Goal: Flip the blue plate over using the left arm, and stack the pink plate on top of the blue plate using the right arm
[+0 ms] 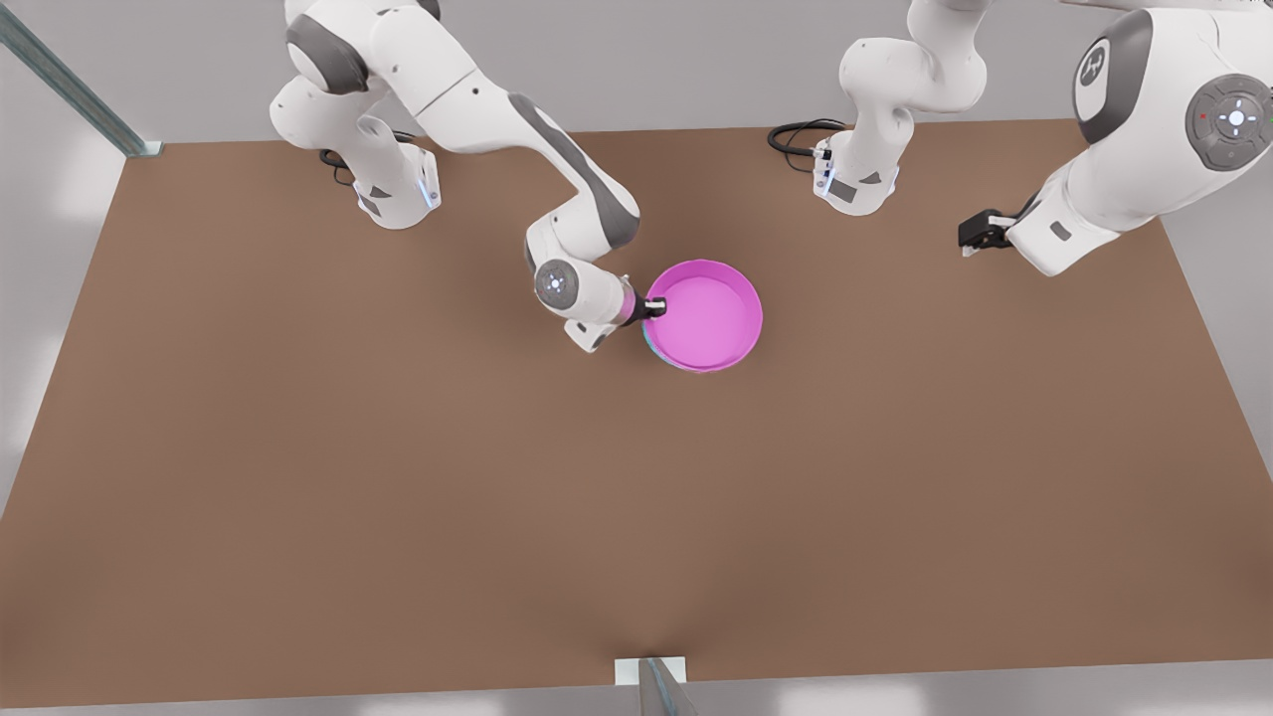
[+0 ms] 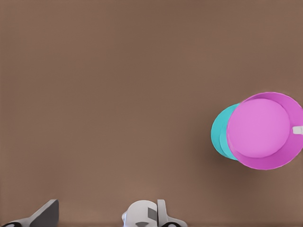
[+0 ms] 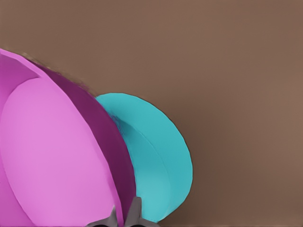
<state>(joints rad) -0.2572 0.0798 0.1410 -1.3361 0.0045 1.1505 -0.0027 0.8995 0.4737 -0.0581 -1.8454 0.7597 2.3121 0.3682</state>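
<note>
A plain brown matte surface [image 1: 398, 477] fills the room between pale grey walls [image 1: 696, 60]. Near its middle, the round magenta-pink plastic plate [image 1: 708, 313] sits above the round cyan plastic plate [image 3: 161, 161], its rim pinched between the right gripper's [image 1: 654, 307] fingers. The left gripper [image 1: 980, 234] hovers well apart at the front view's right; whether its fingers are apart or together I cannot tell.
</note>
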